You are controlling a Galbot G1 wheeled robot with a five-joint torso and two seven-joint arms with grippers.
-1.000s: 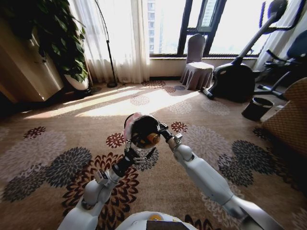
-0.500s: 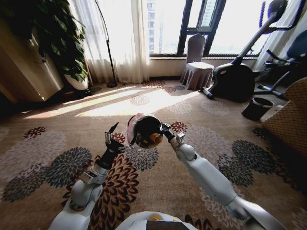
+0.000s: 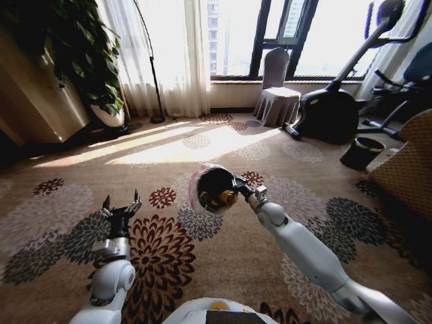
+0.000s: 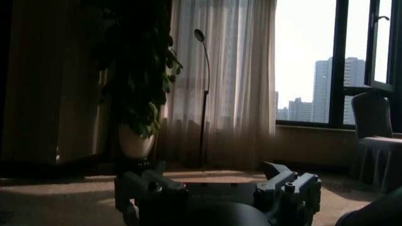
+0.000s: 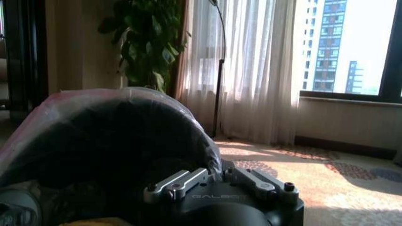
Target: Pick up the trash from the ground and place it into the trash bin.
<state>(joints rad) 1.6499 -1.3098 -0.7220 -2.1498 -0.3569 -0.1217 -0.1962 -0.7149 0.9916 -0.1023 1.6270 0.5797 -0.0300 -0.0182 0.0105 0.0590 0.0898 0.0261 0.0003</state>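
Note:
The trash bin [image 3: 210,188], black with a pale pinkish bag over its rim, hangs in the air above the carpet, tipped so its mouth faces me. My right gripper [image 3: 238,186] is shut on its rim. A yellowish piece of trash [image 3: 227,198] lies inside. In the right wrist view the bagged bin [image 5: 113,136] sits right against that gripper [image 5: 217,182]. My left gripper [image 3: 121,201] stands open and empty, low at the left over a dark flower pattern, well apart from the bin. Its spread fingers [image 4: 150,188] point toward the curtain in the left wrist view.
A small dark pot [image 3: 362,152] stands by the exercise machine [image 3: 331,111] at the far right. A covered chair [image 3: 278,101] is under the window. A potted plant [image 3: 81,61] and floor lamp [image 3: 150,61] stand at the back left. A patterned seat [image 3: 405,165] is at the right.
My left gripper pulled away from the bin, swinging left and down. The right gripper carried the bin slightly to the right.

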